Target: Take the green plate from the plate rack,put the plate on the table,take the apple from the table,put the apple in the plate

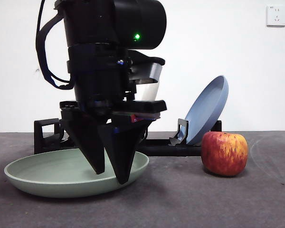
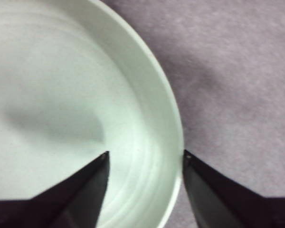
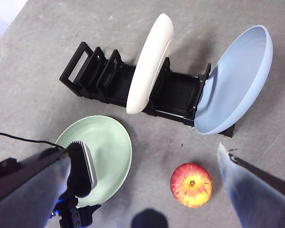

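The green plate (image 1: 52, 173) lies flat on the table (image 1: 204, 199) at the left. My left gripper (image 1: 111, 175) is open, its jaws straddling the plate's right rim without pinching it. In the left wrist view the plate (image 2: 61, 95) fills the left part of the frame, with one jaw inside the rim and one outside; the left gripper (image 2: 146, 153) holds nothing. The apple (image 1: 224, 153) stands on the table to the right, apart from the plate. My right gripper (image 3: 145, 149) is open and empty, high above, looking down on the plate (image 3: 107, 142), the apple (image 3: 191, 184) and the plate rack (image 3: 99, 76).
The black plate rack (image 1: 166, 147) stands behind the plate. It holds an upright cream-white plate (image 3: 149, 61) and a leaning blue plate (image 1: 206, 109), which also shows in the right wrist view (image 3: 235, 78). The left arm (image 3: 83, 171) hangs over the green plate.
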